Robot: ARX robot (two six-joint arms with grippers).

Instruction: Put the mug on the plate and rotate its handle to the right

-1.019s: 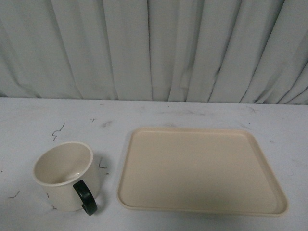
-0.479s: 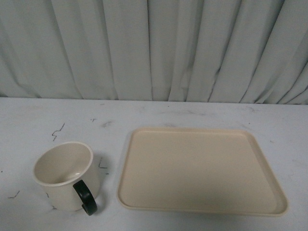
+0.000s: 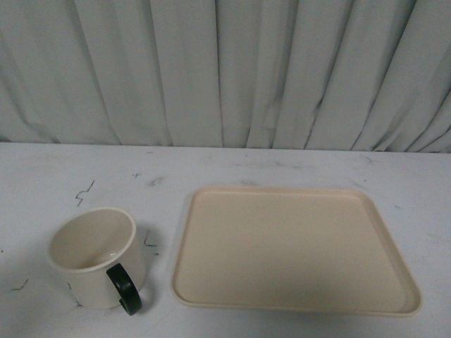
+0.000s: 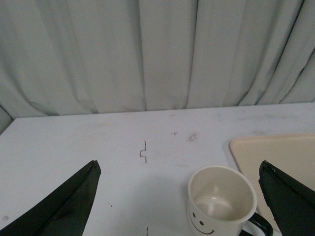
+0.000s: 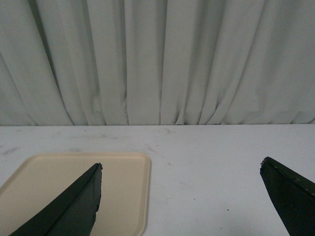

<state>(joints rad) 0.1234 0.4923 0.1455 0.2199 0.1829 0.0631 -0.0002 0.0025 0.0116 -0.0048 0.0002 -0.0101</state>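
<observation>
Mug point(image 3: 91, 248) stands upright on table point(image 3: 70, 169) beside plate point(image 3: 289, 246), apparently apart.

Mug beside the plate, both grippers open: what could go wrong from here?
1. In the left wrist view the mug sits off-centre ahead of the open left gripper, near one finger; closing as is would likely shove it aside.
2. The handle points towards the robot, so a finger might catch it and twist the mug.
3. The plate has a raised rim close beside the mug; sliding rather than lifting may snag or tip it.
</observation>
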